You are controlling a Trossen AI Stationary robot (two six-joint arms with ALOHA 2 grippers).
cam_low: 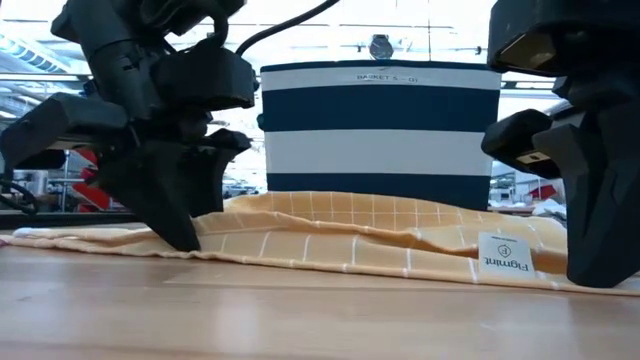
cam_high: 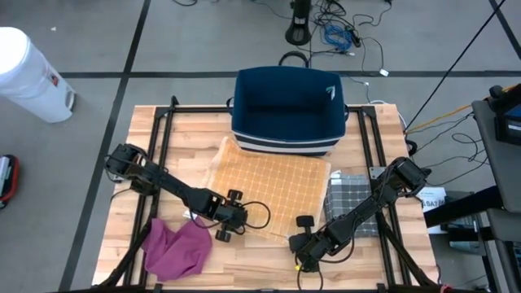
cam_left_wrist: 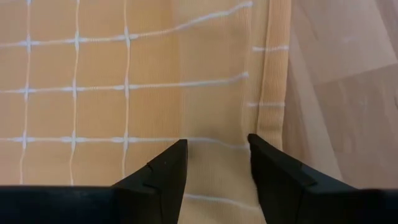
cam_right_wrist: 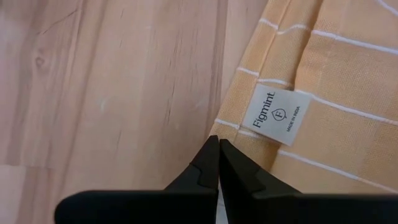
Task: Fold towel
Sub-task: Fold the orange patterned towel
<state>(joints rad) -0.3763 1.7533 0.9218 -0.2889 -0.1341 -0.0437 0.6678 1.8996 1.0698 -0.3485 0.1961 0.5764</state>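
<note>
An orange towel with a white grid (cam_high: 273, 183) lies spread flat on the wooden table, in front of the basket; its white label (cam_right_wrist: 277, 114) marks the near right corner. My left gripper (cam_high: 230, 216) is open and points down at the towel's near left part; the wrist view shows its fingers astride cloth beside the hem (cam_left_wrist: 273, 93). My right gripper (cam_high: 303, 247) is shut at the towel's near right corner, next to the label (cam_low: 497, 262). My left gripper comes from above; the tips of its open fingers (cam_left_wrist: 169, 169) rest on the towel's flat cloth just inside the hem, with one strip of cloth (cam_left_wrist: 217, 155) between them, flat on the table. My right gripper comes slanting from above. Its shut fingertips (cam_right_wrist: 208, 155) meet at the edge of the towel's corner (cam_right_wrist: 231, 127) beside the label. The fingers hide how much cloth is between them. The corner lies on the table.
A navy and white striped basket (cam_high: 289, 110) stands at the table's far side, touching the towel's far edge. A crumpled purple cloth (cam_high: 175, 248) lies near the left front corner, a grey checked cloth (cam_high: 354, 195) to the towel's right. Bare wood (cam_right_wrist: 112, 87) shows in front of the towel.
</note>
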